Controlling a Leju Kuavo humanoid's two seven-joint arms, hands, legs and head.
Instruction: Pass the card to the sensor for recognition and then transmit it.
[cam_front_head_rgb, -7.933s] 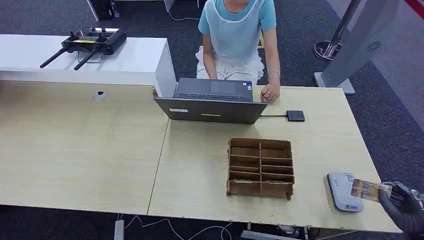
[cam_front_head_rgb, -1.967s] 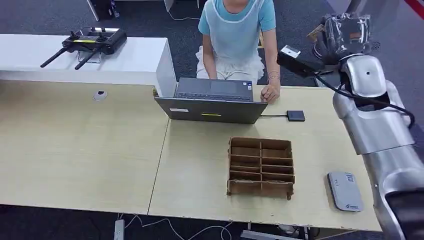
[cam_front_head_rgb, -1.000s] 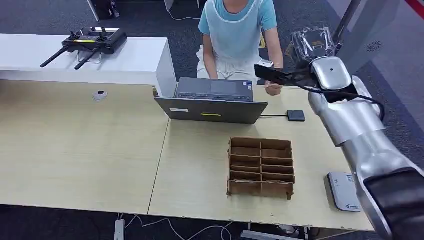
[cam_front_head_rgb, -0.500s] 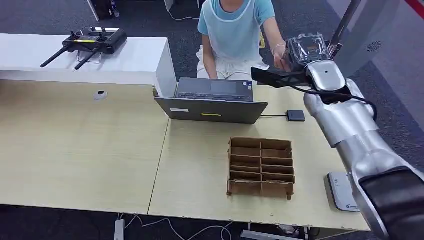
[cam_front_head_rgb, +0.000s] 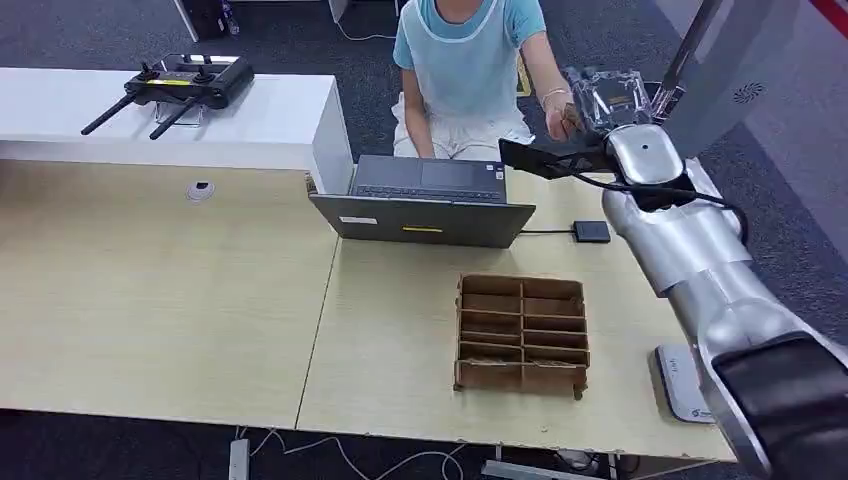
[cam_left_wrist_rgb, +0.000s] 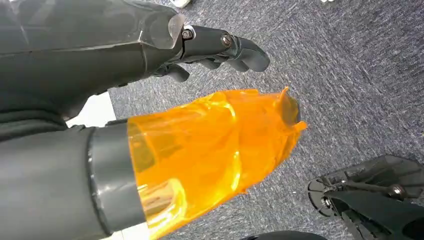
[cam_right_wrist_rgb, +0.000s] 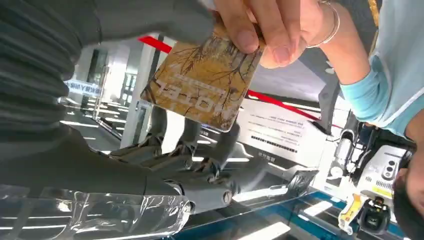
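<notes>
card (cam_right_wrist_rgb: 202, 82) golden, lettering reads "HOTEL", pinched by person's hand (cam_right_wrist_rgb: 272, 30); right hand (cam_right_wrist_rgb: 150, 20) fingers' hold unclear

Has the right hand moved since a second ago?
Yes. The right hand has drifted slightly left, toward the laptop, meeting the person's hand on the card.

The right arm (cam_front_head_rgb: 690, 250) is silver, built of rounded segments, with a black cable looping near its wrist and a black cover at its near end. The right hand (cam_front_head_rgb: 610, 97) is wrapped in clear plastic. The left hand (cam_left_wrist_rgb: 165, 45) is dark grey with visible screws, its thumb (cam_left_wrist_rgb: 210, 155) sheathed in orange film.
</notes>
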